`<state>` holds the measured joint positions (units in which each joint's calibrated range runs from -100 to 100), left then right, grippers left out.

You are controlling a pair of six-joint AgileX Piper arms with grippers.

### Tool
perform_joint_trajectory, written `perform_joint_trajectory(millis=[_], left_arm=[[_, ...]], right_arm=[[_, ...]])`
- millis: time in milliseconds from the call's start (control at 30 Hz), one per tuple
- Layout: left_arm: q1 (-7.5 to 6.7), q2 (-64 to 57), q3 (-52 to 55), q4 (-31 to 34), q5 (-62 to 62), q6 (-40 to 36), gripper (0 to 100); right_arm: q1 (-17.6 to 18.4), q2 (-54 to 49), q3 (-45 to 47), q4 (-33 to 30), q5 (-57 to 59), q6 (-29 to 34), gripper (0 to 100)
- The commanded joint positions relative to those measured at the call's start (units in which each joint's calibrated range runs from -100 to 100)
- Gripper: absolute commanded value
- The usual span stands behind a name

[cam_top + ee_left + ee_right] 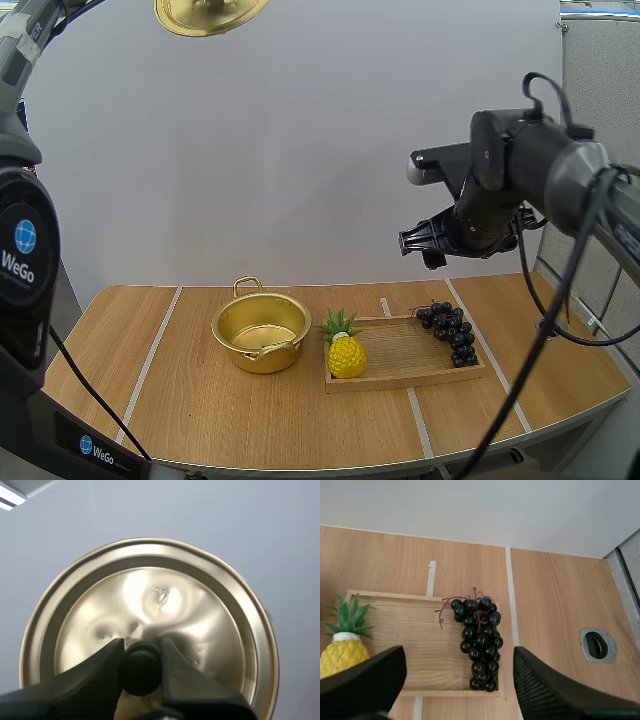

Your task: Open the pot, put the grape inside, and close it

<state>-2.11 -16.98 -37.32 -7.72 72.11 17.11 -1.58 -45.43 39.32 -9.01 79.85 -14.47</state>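
While the fingers of the left gripper [141, 647] pinch the black knob [141, 672] of the lid [150, 595] and hold it high, leaving the pot [260, 330] open, the right gripper [457, 660] hangs with fingers wide apart and empty above the grapes [480, 642], which lie on the wooden tray [410, 630] near a pineapple [342, 652]; it seems placed to descend on them.

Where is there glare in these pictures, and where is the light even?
Left wrist view: the round golden metal lid shows broad white glare patches and warped reflections. High view: the open golden metal pot gleams mildly inside. Right wrist view: light is even; the bunch of black grapes bears only tiny highlights, the wooden tray none.
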Motion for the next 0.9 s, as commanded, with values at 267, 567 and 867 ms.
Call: perform_joint_trajectory(millis=[267,567,867], left_arm=[[-0.12,-0.22,-0.52,-0.18,-5.19,-0.81,0],[-0.12,-0.22,-0.52,-0.18,-5.19,-0.81,0],[-0.12,-0.22,-0.52,-0.18,-5.19,-0.81,0]], right_arm=[[-9.36,14.46,0.08,14.67,-12.71,-18.11,100],[-12.04,21.30,0.08,18.58,-18.79,-27.94,100],[-12.04,31.40,0.08,20.79,-27.23,-32.40,100]])
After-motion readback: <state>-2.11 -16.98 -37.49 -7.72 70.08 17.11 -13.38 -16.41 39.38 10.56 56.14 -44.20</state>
